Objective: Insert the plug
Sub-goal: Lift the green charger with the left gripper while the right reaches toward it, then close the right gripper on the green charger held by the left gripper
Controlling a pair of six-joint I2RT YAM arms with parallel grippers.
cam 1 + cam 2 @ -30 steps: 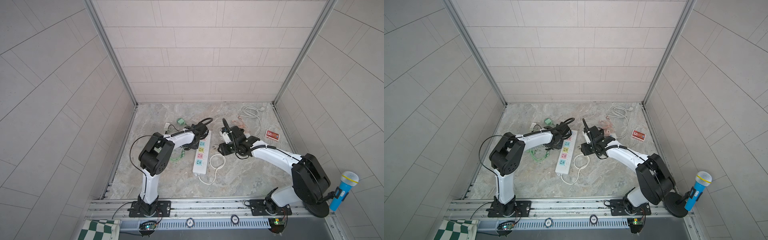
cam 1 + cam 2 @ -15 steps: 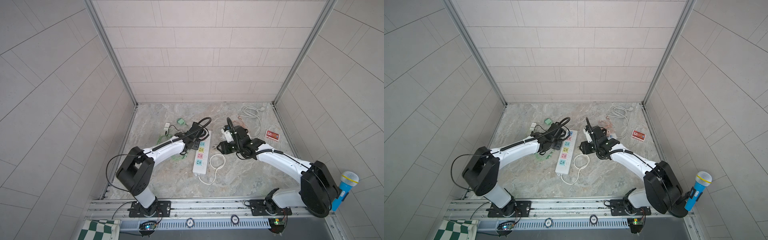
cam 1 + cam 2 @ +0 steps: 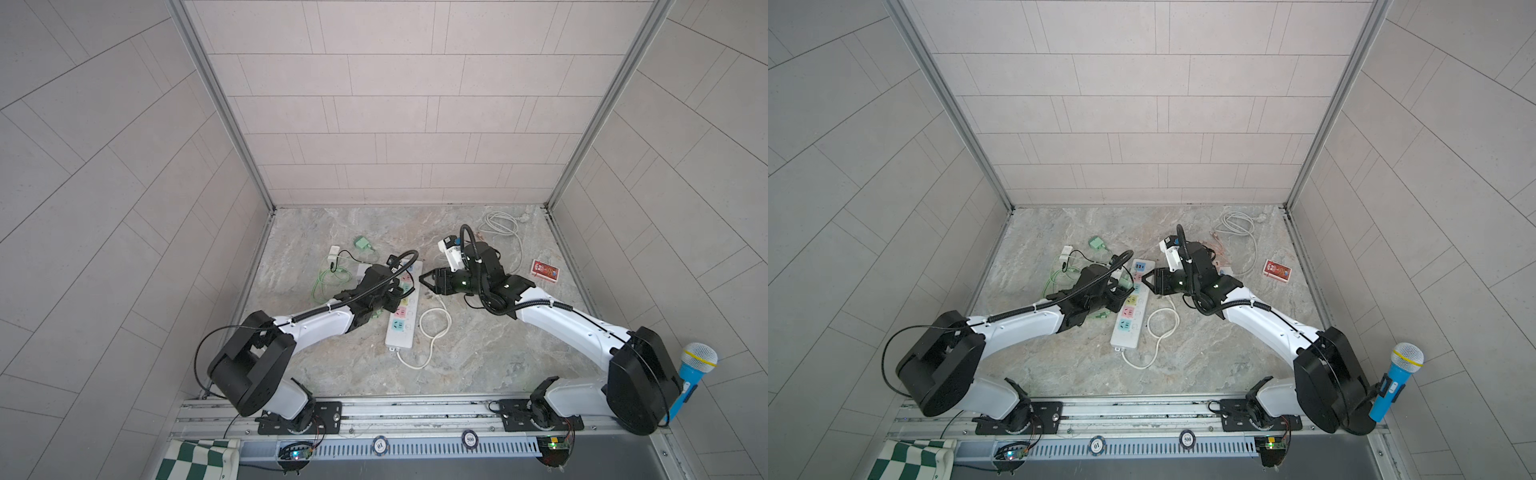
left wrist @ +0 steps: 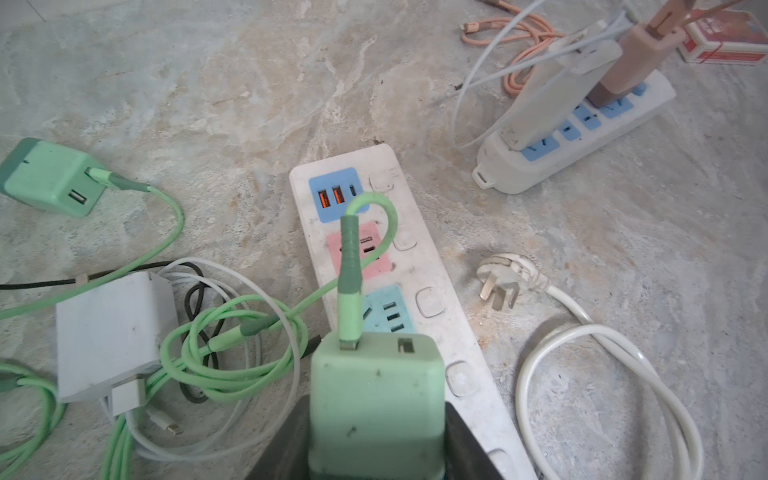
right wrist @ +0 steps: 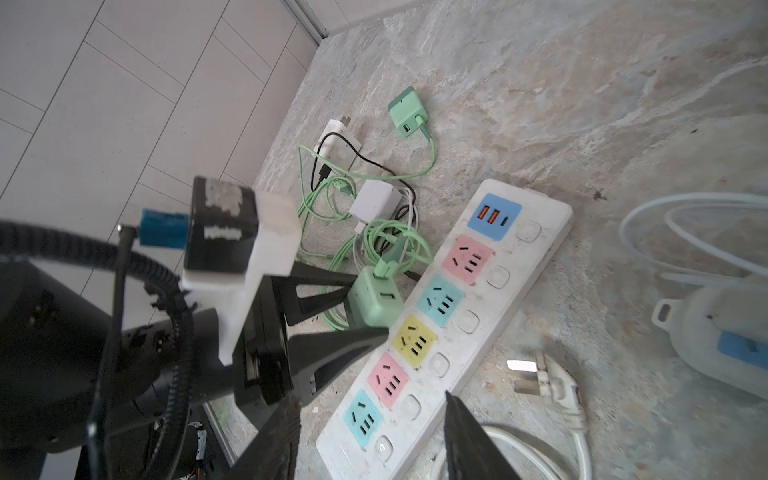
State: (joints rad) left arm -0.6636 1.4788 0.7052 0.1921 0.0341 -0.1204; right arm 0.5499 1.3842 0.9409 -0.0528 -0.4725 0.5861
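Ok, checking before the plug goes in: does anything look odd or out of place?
The white plug of the multicoloured power strip lies loose beside it, unplugged; green and white cables sit tangled on its other side.

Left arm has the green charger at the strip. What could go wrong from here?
1. The green cable arcs from the green charger, clamped in the left gripper, across the pink socket of the power strip; it could snag during insertion.
2. The strip lies loose, and the right gripper has its jaws open near it, not closed on it; a push may slide it.
3. The charger's prongs are hidden, so misalignment is possible.
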